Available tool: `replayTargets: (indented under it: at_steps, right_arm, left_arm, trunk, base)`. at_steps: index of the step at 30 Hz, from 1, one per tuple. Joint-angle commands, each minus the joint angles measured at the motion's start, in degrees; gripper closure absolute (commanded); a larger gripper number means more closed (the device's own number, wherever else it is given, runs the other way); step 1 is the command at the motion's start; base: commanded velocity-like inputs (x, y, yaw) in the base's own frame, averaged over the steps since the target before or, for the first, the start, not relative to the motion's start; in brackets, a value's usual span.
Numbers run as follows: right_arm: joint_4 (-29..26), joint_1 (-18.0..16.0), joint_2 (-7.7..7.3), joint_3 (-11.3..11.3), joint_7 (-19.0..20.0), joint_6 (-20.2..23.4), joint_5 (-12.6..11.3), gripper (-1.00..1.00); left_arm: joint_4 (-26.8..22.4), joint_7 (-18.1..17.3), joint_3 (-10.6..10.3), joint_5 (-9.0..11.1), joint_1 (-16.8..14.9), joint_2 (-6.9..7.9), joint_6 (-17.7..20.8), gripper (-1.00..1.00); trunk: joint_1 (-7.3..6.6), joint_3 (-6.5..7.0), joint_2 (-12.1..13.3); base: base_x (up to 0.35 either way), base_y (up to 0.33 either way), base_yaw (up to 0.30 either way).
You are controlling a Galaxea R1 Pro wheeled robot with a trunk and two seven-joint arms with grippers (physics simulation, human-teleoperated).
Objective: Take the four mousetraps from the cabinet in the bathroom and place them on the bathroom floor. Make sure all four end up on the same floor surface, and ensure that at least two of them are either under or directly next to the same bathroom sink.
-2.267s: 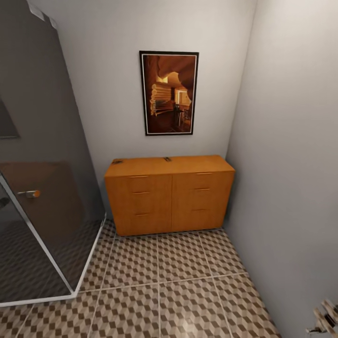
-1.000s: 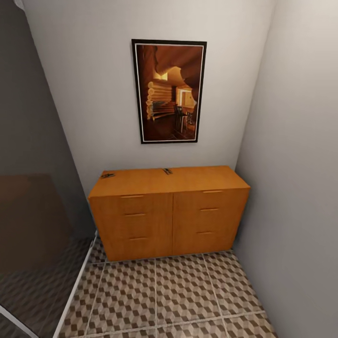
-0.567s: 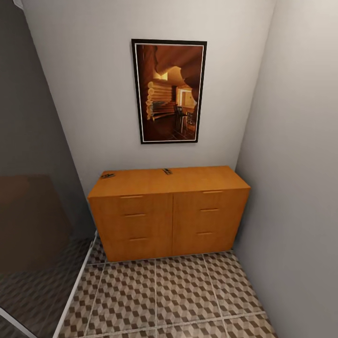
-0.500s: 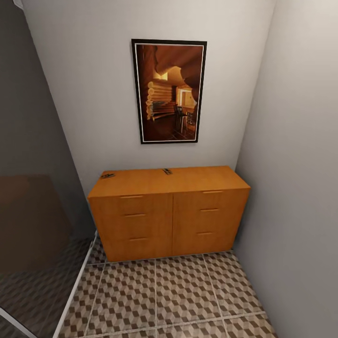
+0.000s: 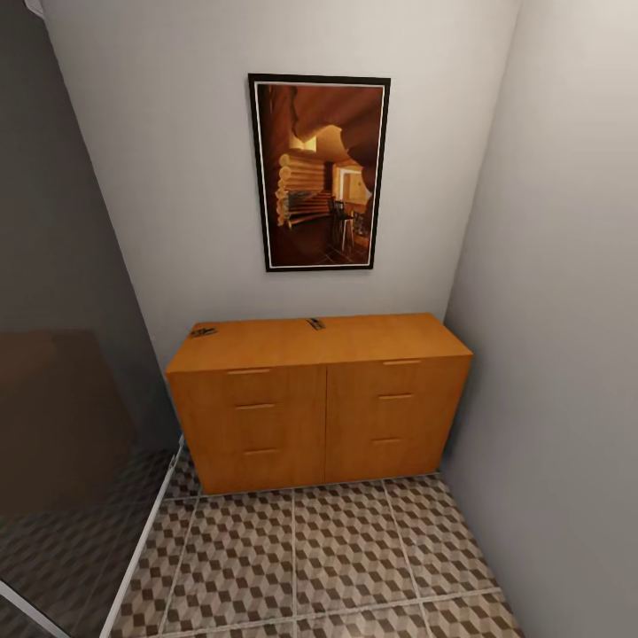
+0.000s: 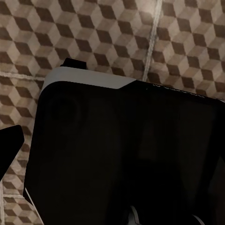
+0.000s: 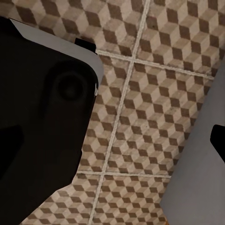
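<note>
Cabinet: centred ahead, larger than moments ago (our base rolled closer, then halted). Two mousetraps on its top, uncollected. Bathroom floor bare. Tool states: we cannot tell; reaching comes next

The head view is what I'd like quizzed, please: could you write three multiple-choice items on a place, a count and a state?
1. Where do the visible mousetraps lie?
A. on the cabinet top
B. on the floor
C. in an open drawer

2. How many mousetraps show on the cabinet?
A. four
B. two
C. none

3. What state are the drawers in?
A. all shut
B. one pulled out
C. all removed

Answers:
1 A: one mousetrap sits near the top's left end, another near the middle back of the cabinet.
2 B: two small dark items show.
3 A: every front sits flush.
</note>
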Motion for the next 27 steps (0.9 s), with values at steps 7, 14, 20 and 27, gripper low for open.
replayTargets:
  at_steps: [7, 14, 20, 27]
  right_arm:
    - [0.17, -0.08, 0.01, -0.12, -0.35, -0.03, 0.44, -1.0]
    - [0.02, -0.08, -0.18, -0.35, -0.36, -0.21, 0.08, -1.0]
    - [-0.07, -0.08, -0.35, -0.44, -0.38, -1.83, -0.11, -1.0]
    - [-0.09, -0.08, -0.28, -0.44, -0.37, -2.9, -0.2, -1.0]
  left_arm:
    - [0.01, 0.25, -0.48, 0.34, -0.03, -0.02, -0.15, -1.0]
    - [0.01, 0.29, -0.48, 0.43, -0.03, -0.02, -0.15, -1.0]
    - [-0.05, 0.31, -0.48, 0.3, -0.03, -0.01, -0.17, -1.0]
    - [-0.07, 0.26, -0.48, 0.24, -0.03, -0.02, -0.37, -1.0]
  trunk:
    - [0.01, -0.07, -0.05]
    - [0.01, -0.07, -0.05]
    - [0.01, -0.07, -0.05]
    - [0.01, -0.07, -0.05]
  base:
    - [0.0, 0.0, 0.0]
    - [0.0, 0.0, 0.0]
    - [0.0, 0.0, 0.0]
    - [0.0, 0.0, 0.0]
